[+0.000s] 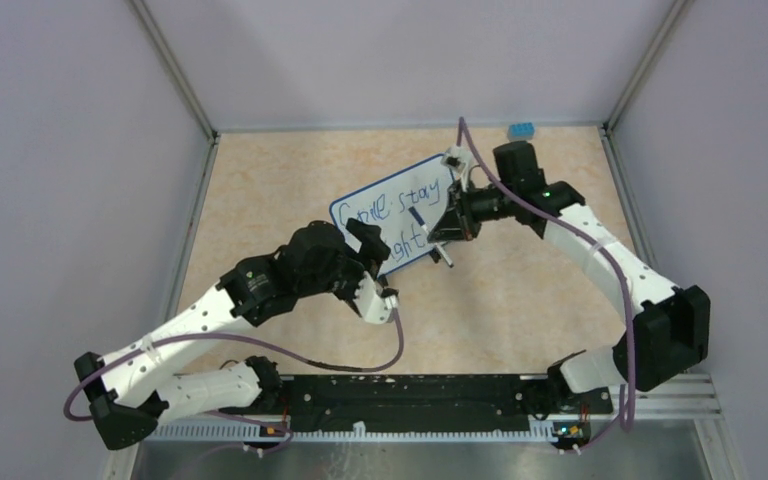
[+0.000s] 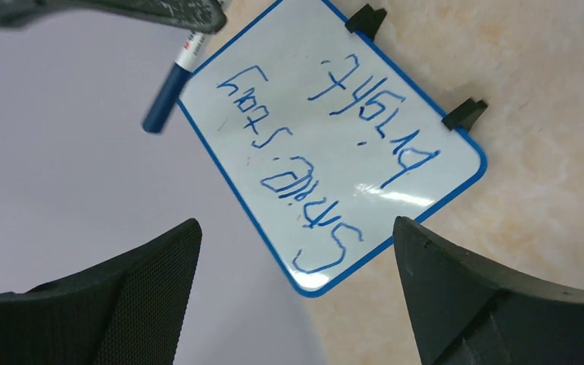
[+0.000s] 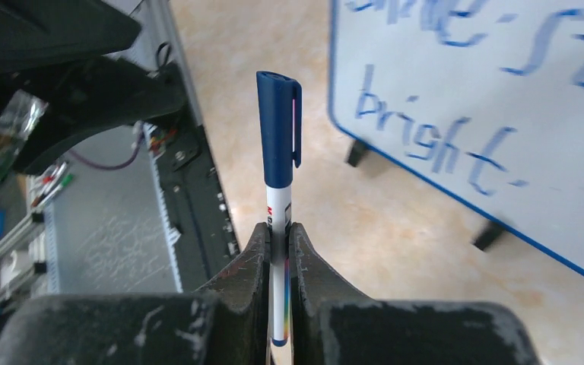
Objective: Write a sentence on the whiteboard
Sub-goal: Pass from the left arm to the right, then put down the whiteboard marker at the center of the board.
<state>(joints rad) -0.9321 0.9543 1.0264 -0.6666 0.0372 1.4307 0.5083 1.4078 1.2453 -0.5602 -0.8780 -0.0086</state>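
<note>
- My left gripper (image 2: 295, 232) stands wide, with nothing between its fingers; the whiteboard (image 2: 350, 144) lies just beyond them
- My right gripper (image 3: 277, 232) is clamped on a capped blue marker (image 3: 279, 129), its cap end pointing to the top of the wrist view
- The whiteboard sits mid-frame in the overhead view, on the beige table (image 1: 260, 190) between my two grippers, black feet down
- The sentence (image 2: 304, 179) is in blue ink — "Smile stay" over "bright" — across the board

White-and-black arms (image 1: 600, 255) (purple cables (image 1: 627, 320))
</note>
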